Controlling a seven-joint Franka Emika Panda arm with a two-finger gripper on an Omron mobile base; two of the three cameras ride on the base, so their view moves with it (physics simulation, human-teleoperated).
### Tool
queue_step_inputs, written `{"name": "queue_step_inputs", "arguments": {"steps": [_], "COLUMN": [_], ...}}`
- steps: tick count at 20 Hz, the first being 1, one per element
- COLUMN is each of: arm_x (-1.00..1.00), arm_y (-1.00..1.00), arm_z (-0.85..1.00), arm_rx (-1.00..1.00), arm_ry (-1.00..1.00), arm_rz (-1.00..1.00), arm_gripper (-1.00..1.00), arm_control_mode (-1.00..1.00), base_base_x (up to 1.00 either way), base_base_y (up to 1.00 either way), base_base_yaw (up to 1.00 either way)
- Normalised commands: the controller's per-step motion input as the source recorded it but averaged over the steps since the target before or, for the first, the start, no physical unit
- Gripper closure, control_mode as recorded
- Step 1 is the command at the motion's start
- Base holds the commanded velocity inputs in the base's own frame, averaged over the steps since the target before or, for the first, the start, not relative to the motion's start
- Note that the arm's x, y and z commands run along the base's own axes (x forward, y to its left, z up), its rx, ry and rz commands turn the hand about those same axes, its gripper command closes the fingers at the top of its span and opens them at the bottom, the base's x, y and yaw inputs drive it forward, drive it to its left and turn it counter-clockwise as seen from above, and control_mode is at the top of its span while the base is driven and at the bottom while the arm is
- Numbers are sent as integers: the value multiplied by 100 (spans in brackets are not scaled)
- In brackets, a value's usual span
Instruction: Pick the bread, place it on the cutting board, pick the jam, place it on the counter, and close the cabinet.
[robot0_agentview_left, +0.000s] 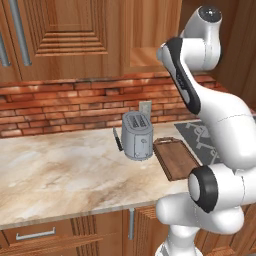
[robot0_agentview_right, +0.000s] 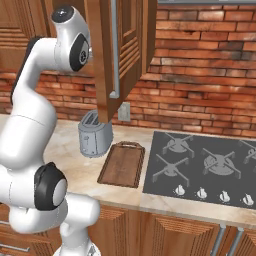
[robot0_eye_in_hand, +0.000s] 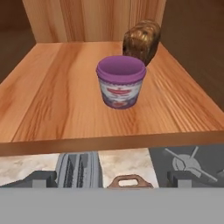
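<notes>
Jaws spread wide and holding nothing, the gripper (robot0_eye_in_hand: 112, 178) faces the front edge of a shelf in the open cabinet (robot0_agentview_right: 117, 55). On that shelf the jam (robot0_eye_in_hand: 120, 82) stands upright, lid up, near the middle — the bread (robot0_eye_in_hand: 141, 40) sits just behind it to the right, at the back. Below, on the counter (robot0_agentview_left: 65, 170), a toaster (robot0_agentview_left: 137, 135) stands beside the bare cutting board (robot0_agentview_left: 175, 157), whose long axis runs back toward the wall, handle end farthest.

base cams flank arm, share toaster (robot0_agentview_left: 137, 136), hand cam near shelf (robot0_eye_in_hand: 87, 105)
</notes>
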Motion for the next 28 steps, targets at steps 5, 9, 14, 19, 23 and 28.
{"name": "queue_step_inputs", "arguments": {"steps": [5, 9, 14, 19, 23, 28], "arm_x": [26, 30, 30, 31, 32, 23], "arm_y": [-8, -3, 0, -4, -8, -4], "arm_z": [0, 0, 0, 14, 18, 6], "arm_rx": [0, 0, 0, 0, 0, 0], "arm_ry": [-5, -1, 0, 0, 0, 0], "arm_rz": [-3, 0, 0, 0, 0, 0], "arm_gripper": [-100, -100, -100, -100, -100, -100], "arm_control_mode": [-100, -100, -100, -100, -100, -100], "base_base_x": [0, 0, 0, 0, 0, 0], "base_base_y": [0, 0, 0, 0, 0, 0], "base_base_yaw": [0, 0, 0, 0, 0, 0]}}
